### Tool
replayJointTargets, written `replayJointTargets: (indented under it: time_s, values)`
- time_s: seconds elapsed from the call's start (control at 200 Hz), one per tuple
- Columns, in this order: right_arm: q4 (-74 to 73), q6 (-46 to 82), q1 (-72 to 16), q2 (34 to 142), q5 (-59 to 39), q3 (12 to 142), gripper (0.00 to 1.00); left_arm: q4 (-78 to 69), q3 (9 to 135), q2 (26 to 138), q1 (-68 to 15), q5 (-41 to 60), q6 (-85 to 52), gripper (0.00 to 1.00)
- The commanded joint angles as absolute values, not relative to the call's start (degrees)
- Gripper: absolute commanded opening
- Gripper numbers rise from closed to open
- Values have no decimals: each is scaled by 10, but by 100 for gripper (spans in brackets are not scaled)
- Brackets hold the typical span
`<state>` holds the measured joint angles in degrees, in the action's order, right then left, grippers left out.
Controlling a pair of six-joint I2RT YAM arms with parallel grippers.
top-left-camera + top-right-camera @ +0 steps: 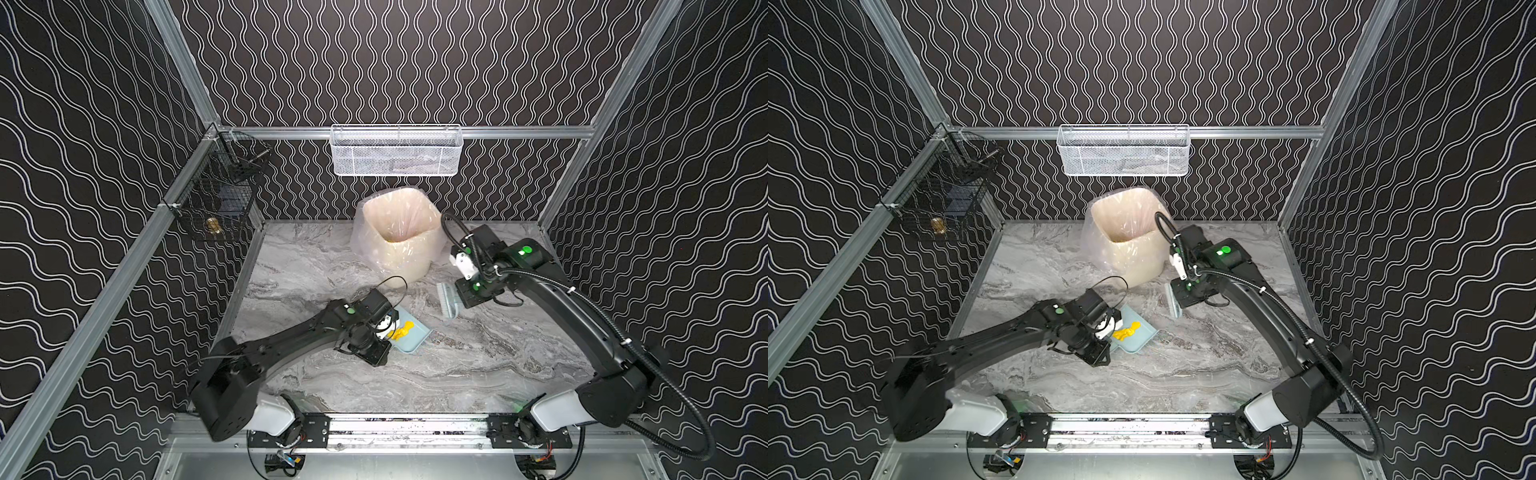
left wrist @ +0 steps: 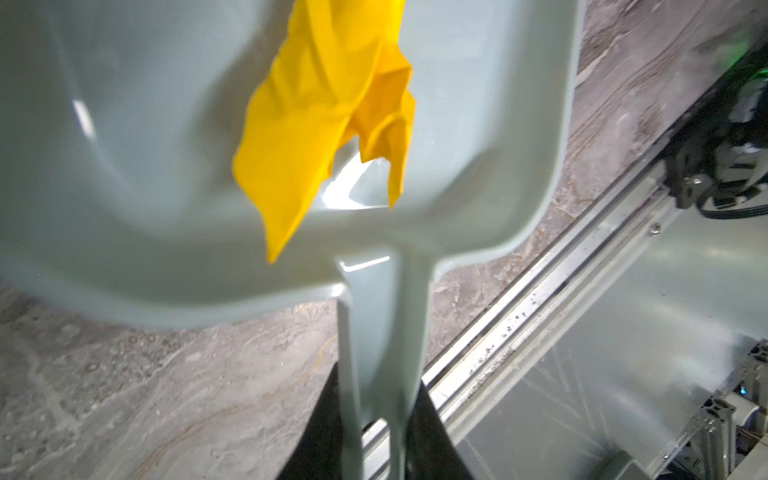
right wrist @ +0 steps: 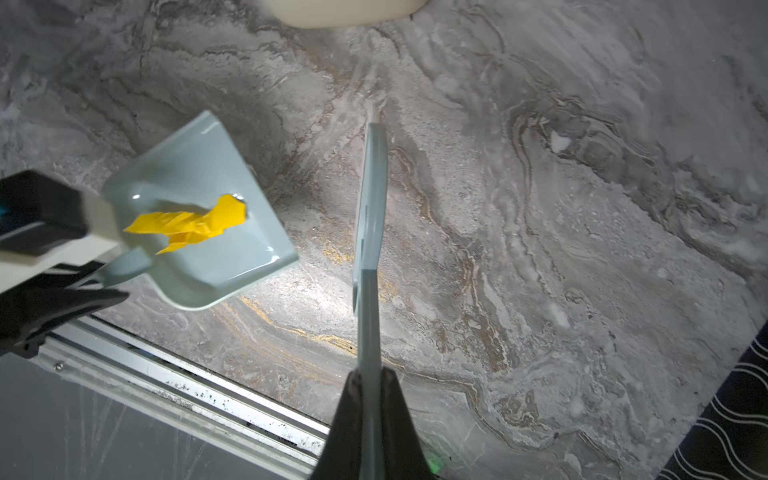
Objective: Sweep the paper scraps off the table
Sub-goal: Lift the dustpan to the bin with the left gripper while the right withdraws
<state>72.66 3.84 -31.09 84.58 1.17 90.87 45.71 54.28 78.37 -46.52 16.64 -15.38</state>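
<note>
One yellow crumpled paper scrap (image 1: 402,330) (image 1: 1128,329) (image 2: 332,116) (image 3: 195,224) lies inside the pale blue dustpan (image 1: 413,343) (image 1: 1142,338) (image 2: 124,166) (image 3: 199,166). My left gripper (image 1: 390,337) (image 2: 376,386) is shut on the dustpan's handle, near the middle of the marble table (image 1: 478,365) (image 1: 1183,374). Whether the pan touches the table I cannot tell. To its right my right gripper (image 1: 460,297) (image 1: 1180,297) (image 3: 369,374) is shut on the handle of the pale blue brush (image 1: 446,301) (image 1: 1172,301) (image 3: 370,208), held apart from the pan.
A cream bin (image 1: 399,241) (image 1: 1125,237) lined with a clear bag stands at the back middle, just left of the right arm's hand. A white mesh basket (image 1: 395,149) hangs on the back rail, a black wire basket (image 1: 220,195) on the left rail. An aluminium rail (image 3: 187,386) edges the front.
</note>
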Motion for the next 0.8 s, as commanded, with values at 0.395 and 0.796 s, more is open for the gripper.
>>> replayJointTargets:
  time_s: [0.395, 0.796]
  values:
    - [704, 16, -259, 824, -38, 892, 0, 638, 636, 642, -463, 70, -278, 0]
    - [678, 11, -226, 805, -65, 852, 0, 693, 784, 661, -368, 89, -250, 0]
